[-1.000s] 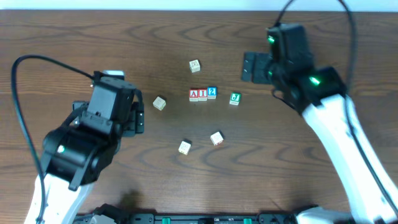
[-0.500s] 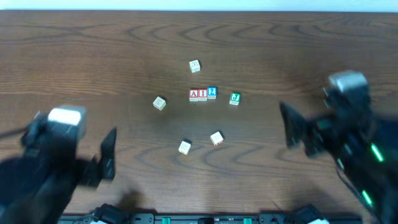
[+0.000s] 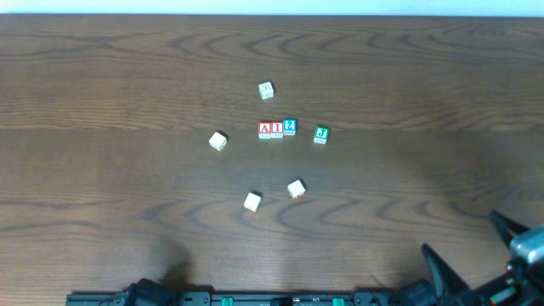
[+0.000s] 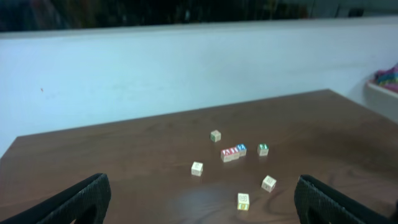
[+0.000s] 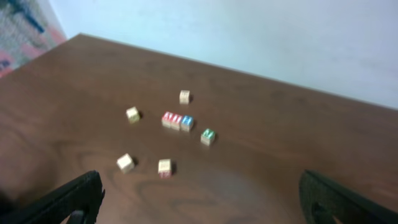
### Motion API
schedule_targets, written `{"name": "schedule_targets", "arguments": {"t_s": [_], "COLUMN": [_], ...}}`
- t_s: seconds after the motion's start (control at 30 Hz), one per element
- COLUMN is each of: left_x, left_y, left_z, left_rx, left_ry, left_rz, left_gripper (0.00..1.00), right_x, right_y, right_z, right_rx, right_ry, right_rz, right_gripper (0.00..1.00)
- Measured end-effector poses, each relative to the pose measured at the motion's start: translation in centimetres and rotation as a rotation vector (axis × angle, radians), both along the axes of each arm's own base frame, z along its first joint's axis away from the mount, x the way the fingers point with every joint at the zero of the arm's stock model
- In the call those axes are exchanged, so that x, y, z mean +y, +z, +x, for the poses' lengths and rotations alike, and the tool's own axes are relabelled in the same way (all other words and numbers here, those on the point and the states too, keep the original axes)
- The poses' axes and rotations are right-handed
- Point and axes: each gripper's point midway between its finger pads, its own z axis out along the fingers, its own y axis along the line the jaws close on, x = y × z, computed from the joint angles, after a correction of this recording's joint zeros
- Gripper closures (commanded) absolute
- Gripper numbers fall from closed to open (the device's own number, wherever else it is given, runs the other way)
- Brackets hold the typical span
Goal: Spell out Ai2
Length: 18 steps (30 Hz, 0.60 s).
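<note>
Three cubes sit touching in a row at the table's middle: the red-framed A cube (image 3: 266, 129), the red-framed I cube (image 3: 277, 129) and the blue-framed 2 cube (image 3: 290, 127). The same row shows far ahead in the left wrist view, from the A cube (image 4: 226, 154) to the 2 cube (image 4: 240, 149). In the right wrist view it runs from the A cube (image 5: 167, 118) to the 2 cube (image 5: 186, 122). My left gripper (image 4: 202, 208) is open and holds nothing; it is out of the overhead view. My right gripper (image 3: 472, 251) stands open and empty at the near right corner, far from the cubes.
A green J cube (image 3: 320, 133) lies just right of the row. Pale cubes lie around it: one behind (image 3: 266, 89), one to the left (image 3: 218, 140), two in front (image 3: 252, 201) (image 3: 296, 189). A white wall (image 4: 186, 68) stands behind the table.
Both arms have drawn back from beside the cubes to the near edge. The left arm has left the overhead view. No cube has moved.
</note>
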Motion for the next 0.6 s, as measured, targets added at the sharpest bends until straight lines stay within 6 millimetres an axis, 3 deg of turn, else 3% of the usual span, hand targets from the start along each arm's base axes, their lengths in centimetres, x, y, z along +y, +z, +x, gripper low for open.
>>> {"name": "schedule_targets", "arguments": {"t_s": [0.13, 0.27, 0.43, 0.6], "left_x": [0.7, -0.1, -2.4, -4.9], "left_y": [-1.9, -3.8, -5.6, -9.1], "left_z": [-1.2, 0.7, 6.2, 12.2], "left_rx": [0.009, 0.076, 0.141, 0.197], "left_ry": [0.008, 0.014, 0.031, 0.033], "left_rz": [-0.001, -0.011, -0.047, -0.049], "left_gripper": [0.05, 0.04, 0.05, 0.05], "right_x": [0.0, 0.8, 3.2, 5.7], "right_y": [-1.6, -3.2, -3.9, -6.0], "right_z": [-1.0, -0.7, 1.6, 5.3], "right_rx": [0.052, 0.068, 0.004, -0.035], "right_ry": [0.013, 0.036, 0.095, 0.136], "right_rz": [0.012, 0.05, 0.134, 0.168], "right_gripper": [0.01, 0.01, 0.01, 0.01]}}
